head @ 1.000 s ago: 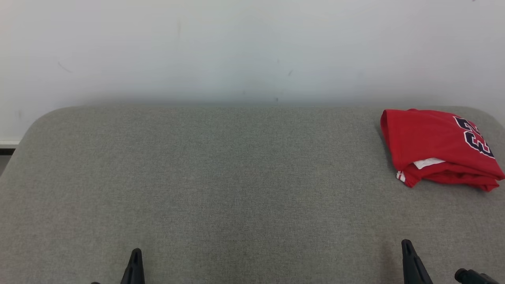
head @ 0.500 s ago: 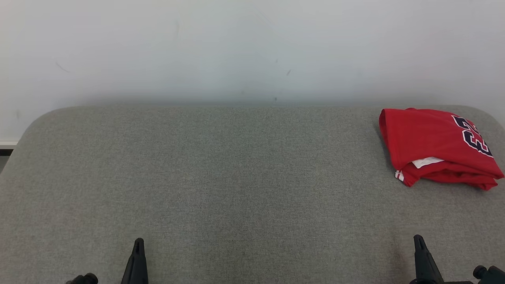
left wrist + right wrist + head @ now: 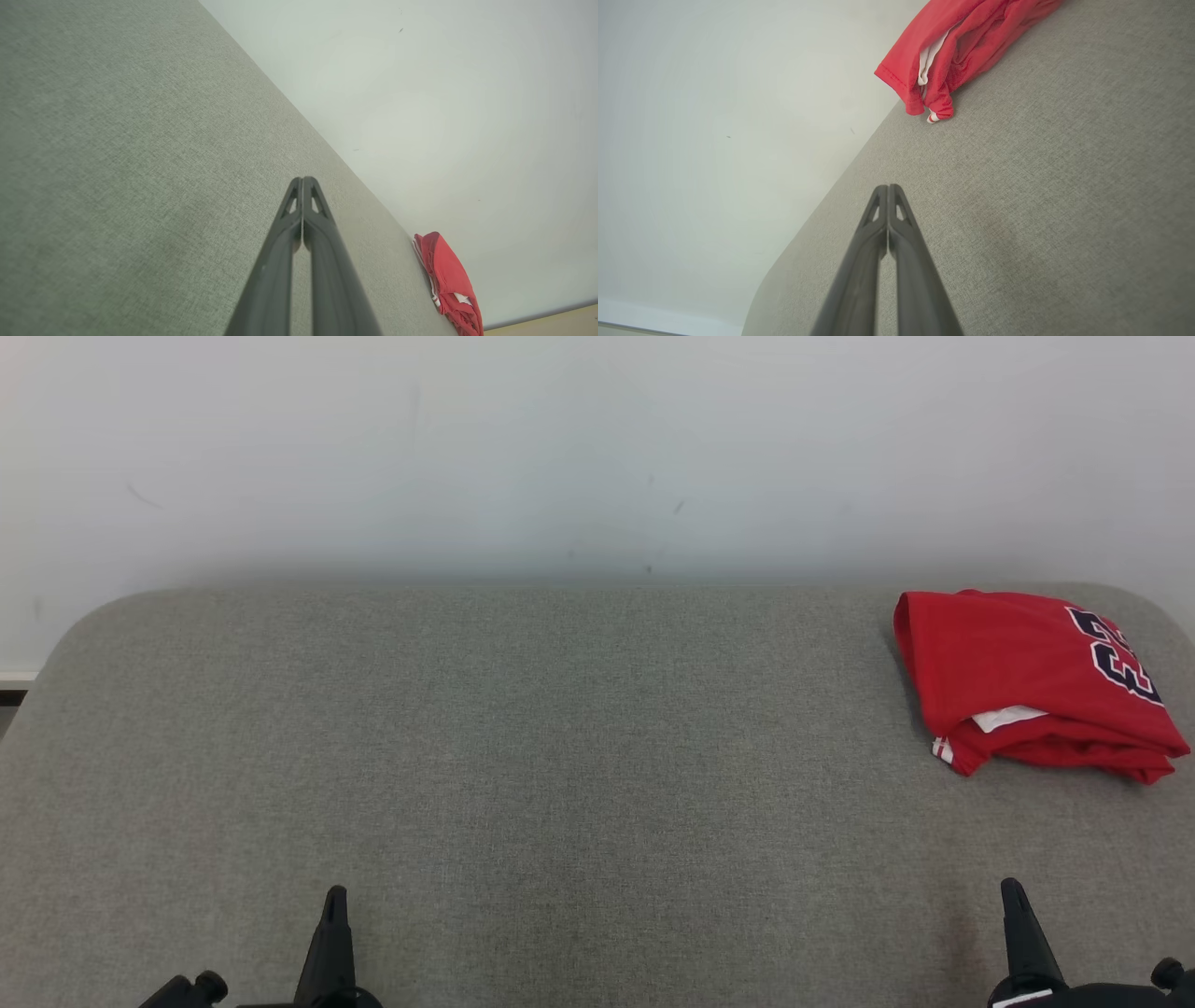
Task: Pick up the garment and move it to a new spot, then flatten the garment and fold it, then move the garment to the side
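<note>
The garment (image 3: 1022,677) is a red jersey with dark numerals, folded into a compact bundle at the far right of the grey fabric surface (image 3: 560,756). It also appears as a garment (image 3: 451,282) low on the right in the left wrist view, and as a garment (image 3: 966,44) at the top of the right wrist view. My left gripper (image 3: 333,896) sits shut at the lower left, far from it. My right gripper (image 3: 1013,889) is shut at the lower right, well short of the bundle. Both grippers (image 3: 302,179) (image 3: 888,187) hold nothing.
A pale wall (image 3: 597,448) rises directly behind the grey surface. The surface has rounded far corners and its right edge lies just past the jersey. A strip of floor (image 3: 14,695) shows at the far left.
Both fingertips have risen a little in the head view; the right one has also shifted rightward. The jersey lies as before, with only a slight shift of the whole picture.
</note>
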